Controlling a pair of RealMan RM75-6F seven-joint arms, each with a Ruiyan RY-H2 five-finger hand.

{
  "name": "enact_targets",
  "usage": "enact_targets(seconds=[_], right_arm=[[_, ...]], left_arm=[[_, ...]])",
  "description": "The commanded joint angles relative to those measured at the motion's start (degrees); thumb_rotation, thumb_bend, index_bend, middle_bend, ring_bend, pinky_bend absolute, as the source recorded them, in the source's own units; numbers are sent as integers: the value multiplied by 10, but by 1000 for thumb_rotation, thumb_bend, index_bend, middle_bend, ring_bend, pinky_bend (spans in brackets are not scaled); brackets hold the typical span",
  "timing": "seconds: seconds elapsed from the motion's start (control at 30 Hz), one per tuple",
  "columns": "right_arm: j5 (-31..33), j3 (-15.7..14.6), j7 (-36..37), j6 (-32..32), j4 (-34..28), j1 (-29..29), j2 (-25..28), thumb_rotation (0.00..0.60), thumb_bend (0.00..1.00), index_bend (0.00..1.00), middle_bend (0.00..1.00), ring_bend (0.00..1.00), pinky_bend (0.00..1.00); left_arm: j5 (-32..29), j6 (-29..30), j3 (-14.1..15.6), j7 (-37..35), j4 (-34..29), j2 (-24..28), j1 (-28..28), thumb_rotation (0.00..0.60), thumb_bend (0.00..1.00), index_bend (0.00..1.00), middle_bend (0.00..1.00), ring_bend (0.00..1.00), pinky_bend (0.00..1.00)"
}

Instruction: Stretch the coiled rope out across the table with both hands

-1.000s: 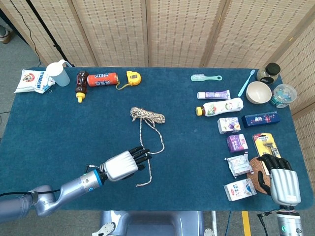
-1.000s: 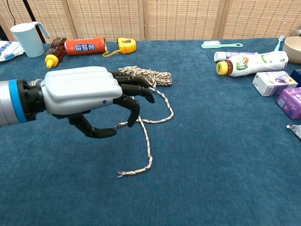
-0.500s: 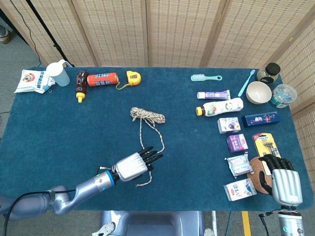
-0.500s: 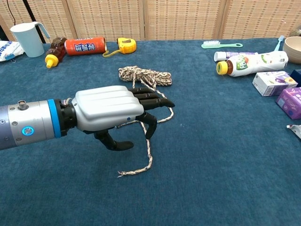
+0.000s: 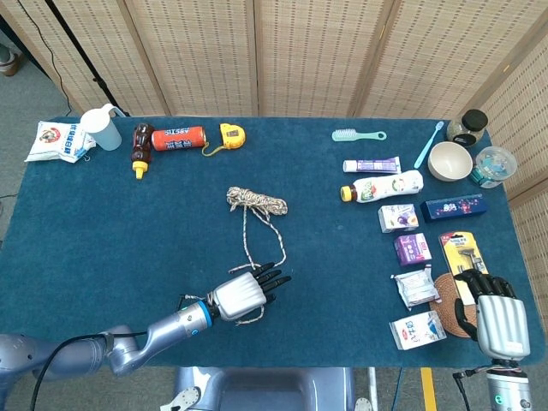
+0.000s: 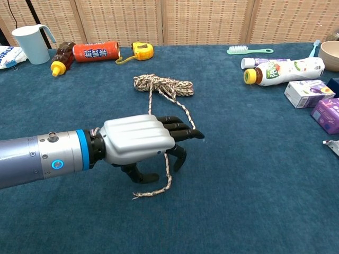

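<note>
Our left hand (image 6: 145,142) has dropped toward the rope's (image 6: 161,84) loose tail, fingers spread over it, not yet gripping. The coil sits mid-bench (image 5: 103,223), untouched. Our right hand (image 5: 495,318) waits empty, fingers apart, at the near right edge.

Standing behind a blue-carpeted table (image 5: 111,223): woven folding screens (image 5: 257,51); showing at far left, grey floor (image 5: 26,94).

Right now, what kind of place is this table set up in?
Probably a robot test or data-collection setup, not a home. The blue-covered table holds unrelated household goods: a rope, a tape measure, a toothbrush. Woven screens fence it off.
</note>
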Motion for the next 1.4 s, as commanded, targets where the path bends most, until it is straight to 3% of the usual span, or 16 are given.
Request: enact_targets(seconds=[0.03,0.5,1.4], right_arm=[[1,0,0,1,0,-1,1,600,495,321,306,308,259],[2,-2,4,5,3,-5,1,600,495,321,306,308,259],[4,-2,5,8,2,-11,4,600,495,321,306,308,271]], left_arm=[[-3,1,3,1,3,-2,0,600,345,409,0,0,0],[-26,2,8,12,22,-20,-3,600,345,416,0,0,0],[-39,28,14,21,52,-49,-4,600,345,567,36,0,0]])
